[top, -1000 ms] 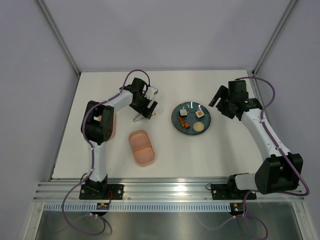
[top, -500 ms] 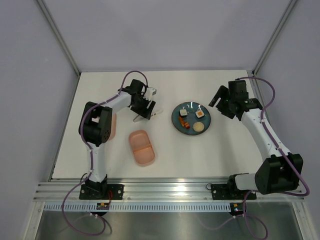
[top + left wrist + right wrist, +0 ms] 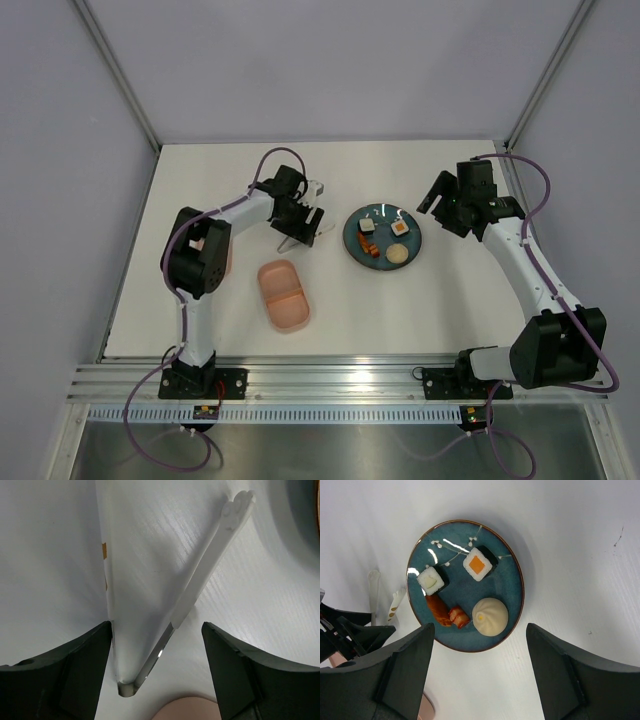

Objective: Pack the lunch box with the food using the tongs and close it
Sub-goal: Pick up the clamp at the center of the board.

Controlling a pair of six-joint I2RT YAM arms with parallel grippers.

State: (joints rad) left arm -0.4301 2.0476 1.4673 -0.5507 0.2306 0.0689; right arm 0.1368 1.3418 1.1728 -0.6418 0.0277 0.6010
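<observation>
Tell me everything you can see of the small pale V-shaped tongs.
The small pale V-shaped tongs look like glossy whitish plastic or metal. Two slim arms meet at a rounded bend nearest the wrist camera. One ends in a scalloped tip, and the other carries small orange marks. They are spread open over the white table, between the fingers of the open left gripper. Whether a finger touches them is unclear.

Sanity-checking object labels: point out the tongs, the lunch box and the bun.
tongs [image 3: 195, 585], left wrist view, on the white right-hand arm of the V.
lunch box [image 3: 276, 278], top external view, bare floor of its far compartment.
bun [image 3: 490, 616], right wrist view, centre of its top.
</observation>
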